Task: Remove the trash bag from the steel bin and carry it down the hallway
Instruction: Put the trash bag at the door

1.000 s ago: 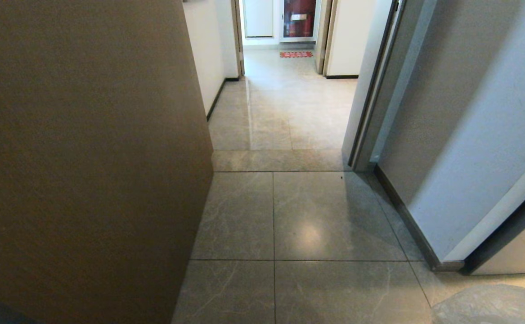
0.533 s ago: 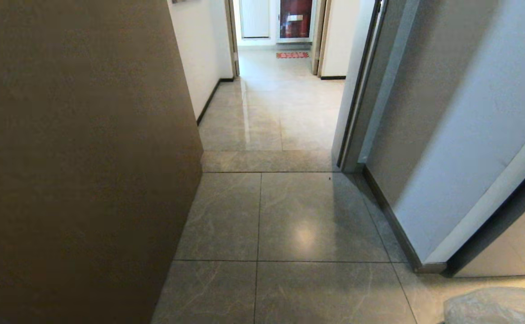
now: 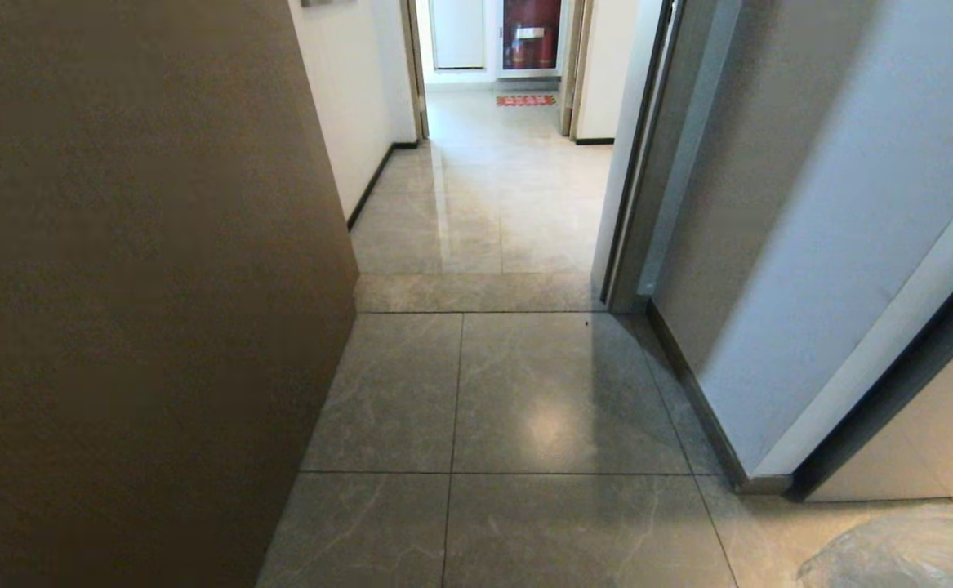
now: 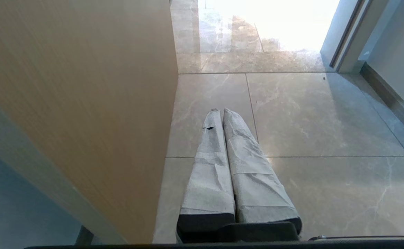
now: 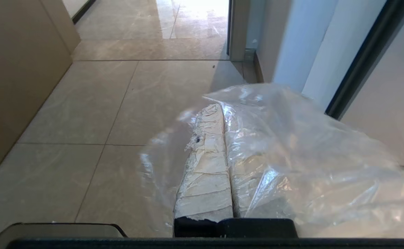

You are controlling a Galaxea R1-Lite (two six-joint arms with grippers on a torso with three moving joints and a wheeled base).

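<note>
In the head view, the hallway point(image 3: 492, 204) is seen running straight ahead, and the trash bag point(image 3: 901, 551) shows at the lower right corner. In the left wrist view, the left gripper point(image 4: 220, 112) is pressed together, empty, over the tiles. In the right wrist view, the right gripper point(image 5: 219, 108) is clamped on the trash bag point(image 5: 292, 152), whose crinkled film is draped over its fingers and spread rightward; no long axis can be told.

Left end effector point(image 4: 222, 112): two long tapering fingers point(image 4: 208, 173) wrapped in pale grey-white crinkled tape, a small dark mark near one tip, black bases seated in a black mount, thin dark cable along the housing edge. Right end effector point(image 5: 219, 107): same build, fingers point(image 5: 207, 166) bound in creased off-white tape, frayed with a dark spot near the tip, black block beneath
</note>
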